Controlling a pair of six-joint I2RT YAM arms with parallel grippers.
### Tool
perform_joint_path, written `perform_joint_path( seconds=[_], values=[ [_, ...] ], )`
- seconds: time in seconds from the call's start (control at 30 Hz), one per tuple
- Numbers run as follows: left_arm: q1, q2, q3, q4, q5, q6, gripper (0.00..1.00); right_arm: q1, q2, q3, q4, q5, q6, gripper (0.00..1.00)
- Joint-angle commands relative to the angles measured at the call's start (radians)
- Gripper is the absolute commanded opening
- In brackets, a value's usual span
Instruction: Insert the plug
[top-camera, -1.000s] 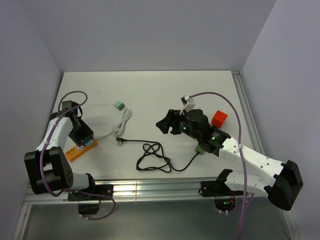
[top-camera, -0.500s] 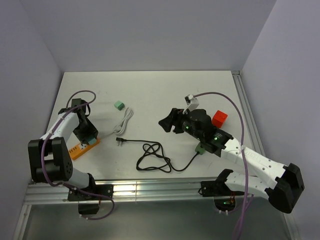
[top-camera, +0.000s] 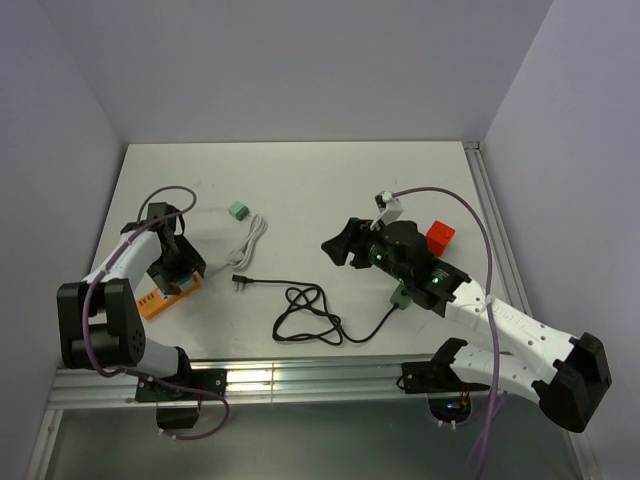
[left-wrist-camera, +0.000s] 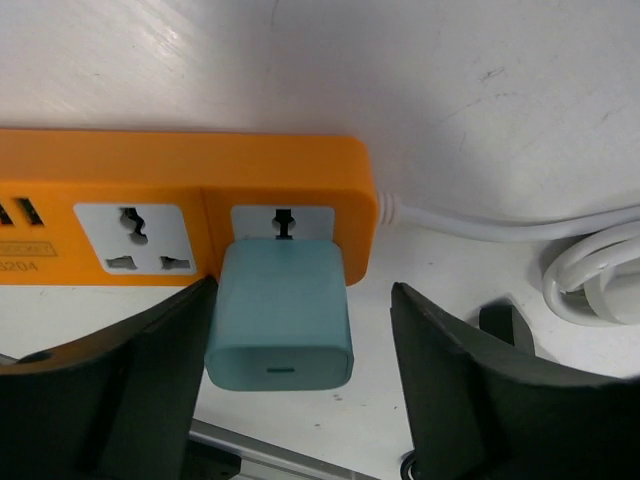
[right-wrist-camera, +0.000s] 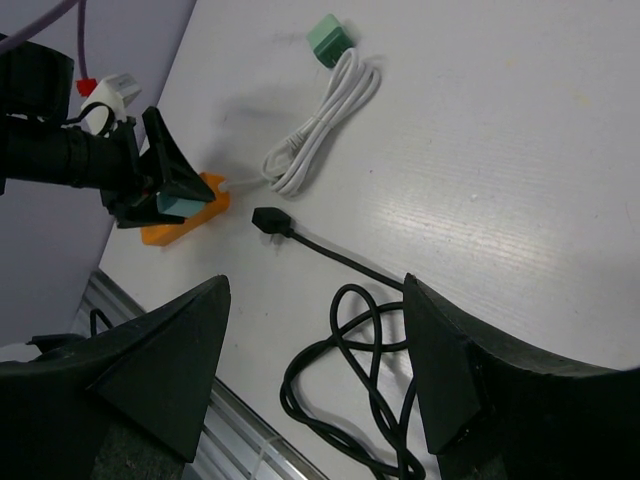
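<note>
A teal plug (left-wrist-camera: 280, 315) sits pushed into the end socket of the orange power strip (left-wrist-camera: 150, 170). My left gripper (left-wrist-camera: 300, 380) straddles it with jaws open: the left finger (left-wrist-camera: 120, 390) lies close against the plug's side, and the right finger (left-wrist-camera: 480, 380) stands clear with a gap. From above, the left gripper (top-camera: 178, 270) hovers over the strip (top-camera: 155, 298) at the table's left side. My right gripper (top-camera: 340, 247) hangs open and empty mid-table, above the black cable (right-wrist-camera: 350, 330).
The black cable's plug head (top-camera: 240, 281) lies right of the strip. A coiled white cord (top-camera: 247, 243) runs from the strip toward a small green adapter (top-camera: 238, 210). A red block (top-camera: 438, 237) sits behind the right arm. Metal rails line the near edge.
My left gripper has opened and let go of the teal plug, which stays in the socket. The left arm shifted slightly along the strip. The right arm barely moved.
</note>
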Motion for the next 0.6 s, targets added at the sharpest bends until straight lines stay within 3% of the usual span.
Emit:
perform_joint_path(
  seconds=[0.0, 0.13, 0.37, 0.5, 0.53, 0.57],
  values=[
    [0.001, -0.024, -0.012, 0.006, 0.036, -0.006, 0.76, -0.008, -0.007, -0.004, 0.039, 0.016, -0.006, 0.77],
    [0.001, -0.085, 0.049, -0.036, 0.016, -0.008, 0.91, -0.008, -0.003, -0.003, 0.039, 0.028, -0.012, 0.77],
    [0.0, -0.196, 0.2, -0.088, -0.033, 0.005, 0.91, -0.008, 0.021, 0.008, 0.039, 0.027, -0.012, 0.77],
    [-0.038, -0.116, 0.339, -0.073, -0.061, 0.006, 0.91, -0.008, 0.059, 0.031, 0.024, -0.008, 0.0, 0.77],
    [-0.058, -0.064, 0.367, -0.07, -0.064, -0.004, 0.99, -0.007, 0.064, 0.042, 0.013, -0.01, 0.0, 0.77],
    [-0.062, -0.035, 0.398, -0.068, -0.069, -0.032, 0.99, -0.007, 0.07, 0.05, 0.0, -0.01, 0.0, 0.77]
  ],
)
